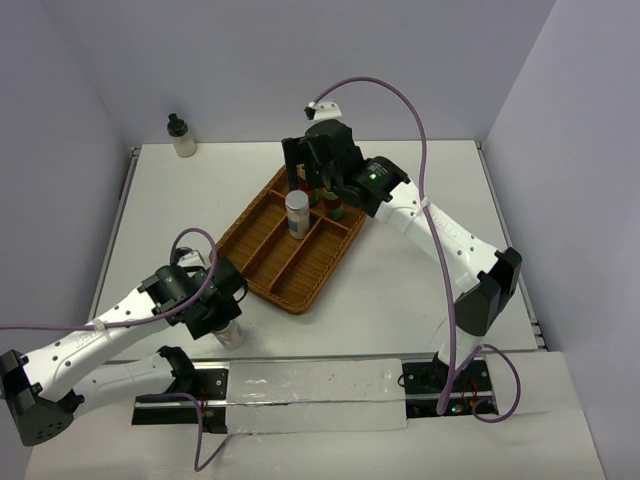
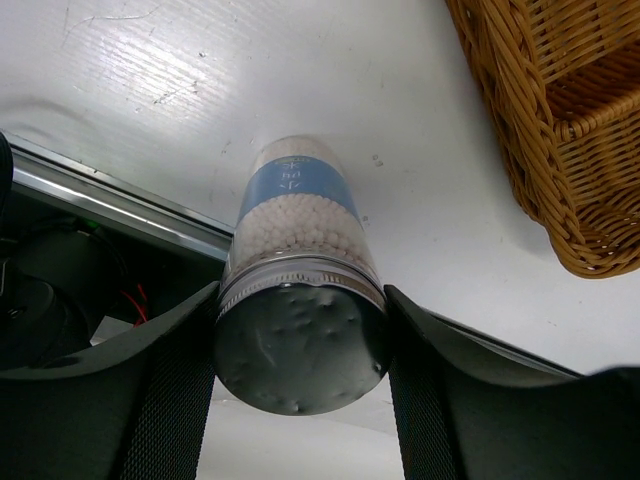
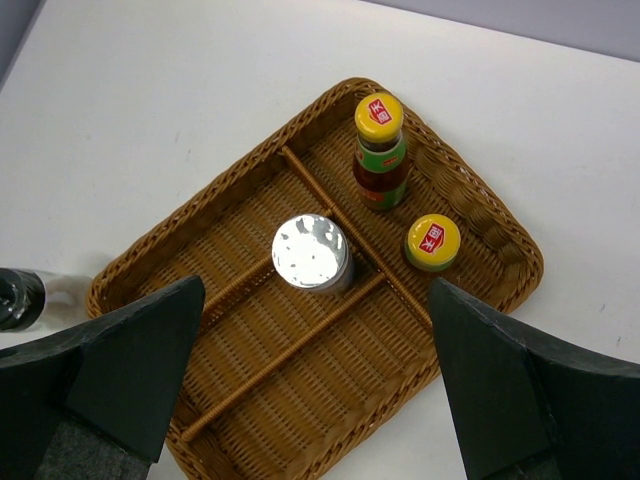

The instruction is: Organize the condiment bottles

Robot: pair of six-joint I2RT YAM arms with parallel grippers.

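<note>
My left gripper [image 2: 300, 335] is shut on the silver lid of a clear shaker [image 2: 297, 225] with a blue label. The shaker stands on the table by the near edge [image 1: 231, 331]. My right gripper [image 3: 318, 290] is open and empty, high over the wicker tray [image 3: 250, 400]. A second shaker [image 3: 312, 252] stands in the tray's middle slot. Two red sauce bottles [image 3: 380, 150] [image 3: 433, 243] stand in the slot on the right. One cream bottle [image 1: 181, 136] stands at the table's back left.
The tray [image 1: 262, 262] lies diagonally mid-table, its near-left slot bare. The metal table rail [image 2: 110, 195] runs just in front of the held shaker. The left arm [image 1: 110, 325] and its purple cable lie along the near left. Walls close the left, back and right.
</note>
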